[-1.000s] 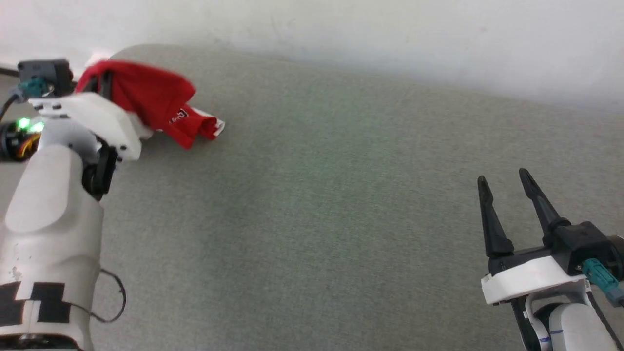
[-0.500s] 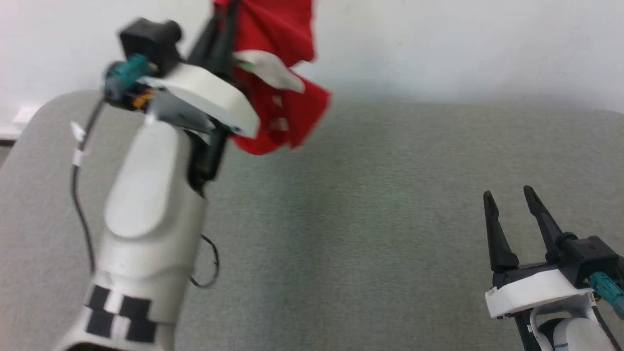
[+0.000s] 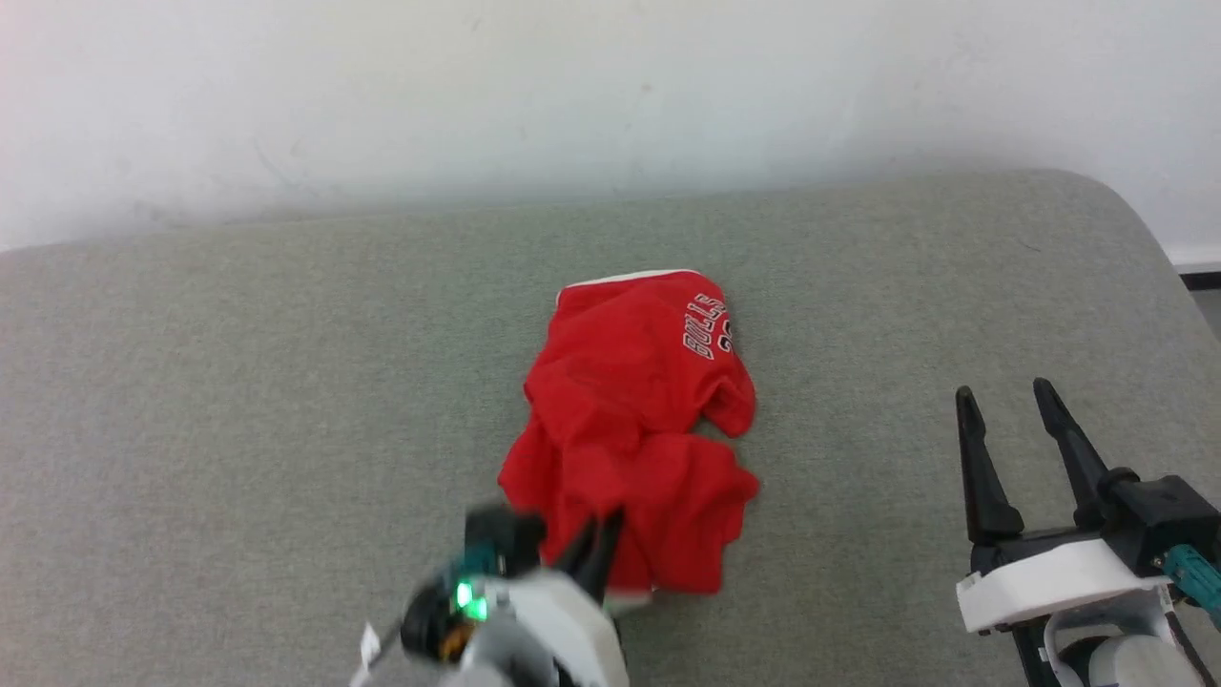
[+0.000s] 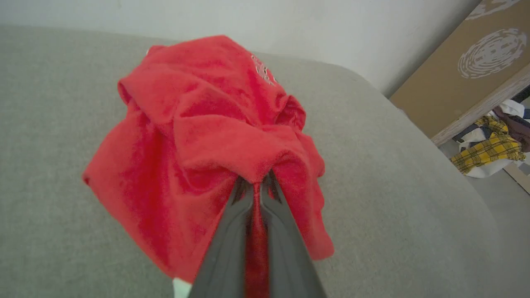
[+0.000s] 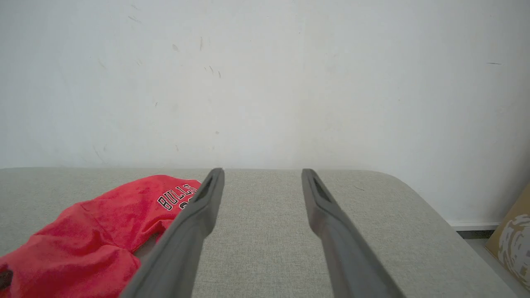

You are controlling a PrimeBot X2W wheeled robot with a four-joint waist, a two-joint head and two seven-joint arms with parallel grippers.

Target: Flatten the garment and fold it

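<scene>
Pinched the near edge of the garment (image 3: 630,420) in the closed left gripper (image 4: 257,185), with the rest heaped just beyond its tips on the grey surface (image 3: 238,401). Kept the right gripper (image 3: 1003,391) spread, well right of the cloth. Risked dragging the heap instead of spreading it, given one bunched grip. Half a second earlier, dangled aloft; since laid down.

The left gripper (image 3: 589,544) was blurred and cut by the head view's bottom edge, its tips sunk in the garment (image 3: 625,429) near the grey cushion's (image 3: 286,382) front edge. A fold hid part of the number after the BULLS print (image 3: 704,329); from the right wrist, the right gripper's (image 5: 263,171) finger partly covered it.
</scene>
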